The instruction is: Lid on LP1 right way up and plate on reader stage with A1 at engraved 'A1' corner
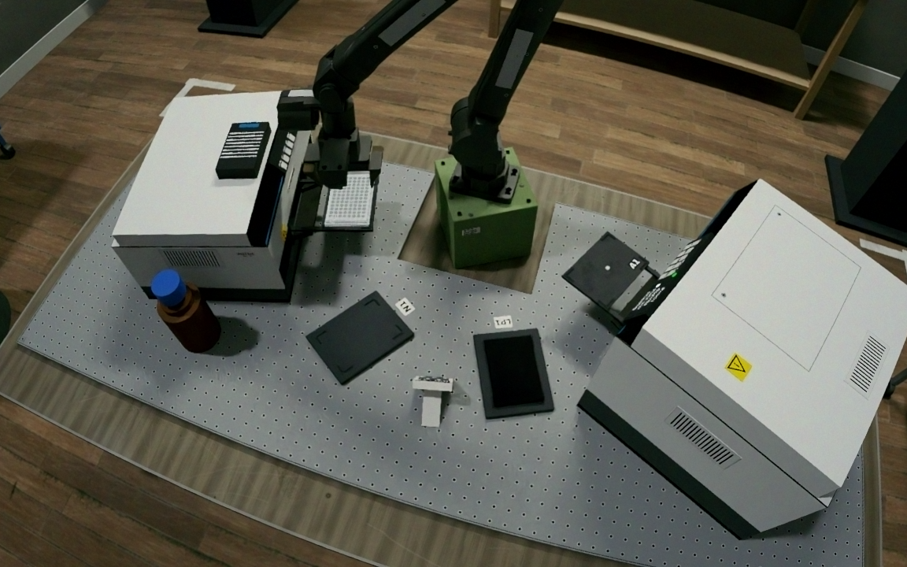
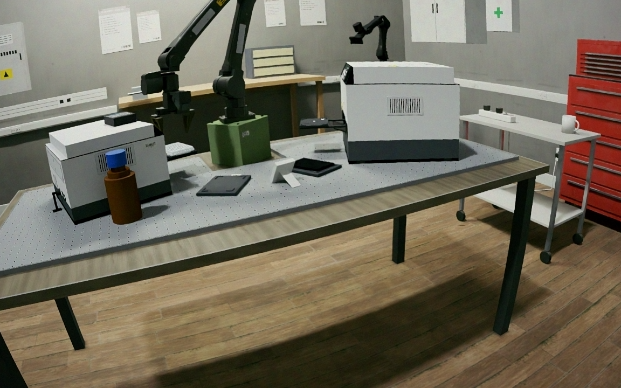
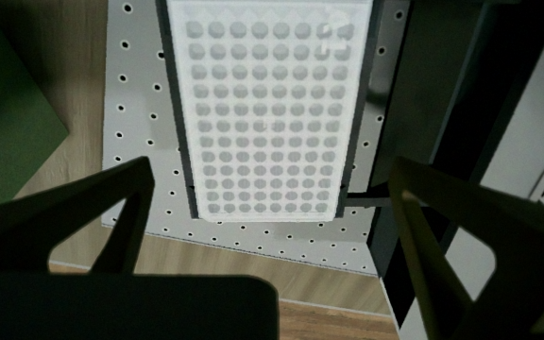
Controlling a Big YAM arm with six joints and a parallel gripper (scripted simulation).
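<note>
Wood-plank flooring (image 1: 55, 183) (image 2: 332, 299) surrounds the bench from above, where I hold my gripper (image 1: 342, 182) (image 2: 173, 131) (image 3: 271, 169) at 10 o'clock, over the plate (image 1: 349, 201) (image 2: 179, 149) (image 3: 267, 123) on the stage of the dispenser (image 1: 196, 176) (image 2: 110, 149). LP1 (image 1: 480, 373) (image 2: 315, 166) lies at 5 o'clock, N1 (image 1: 359, 337) (image 2: 223, 185) at 8, the reader's stage (image 1: 594, 268) (image 2: 315, 123) at 3. From outside, the capped bottle (image 1: 192, 320) (image 2: 123, 198) stands upright at 9 o'clock, beside the dispenser; my gripper hangs above the plate, at 10. At my wrist, my fingers are spread wide, holding nothing; the plate stretches toward 12 o'clock, its upper end cut off, an A1 mark near 1.
</note>
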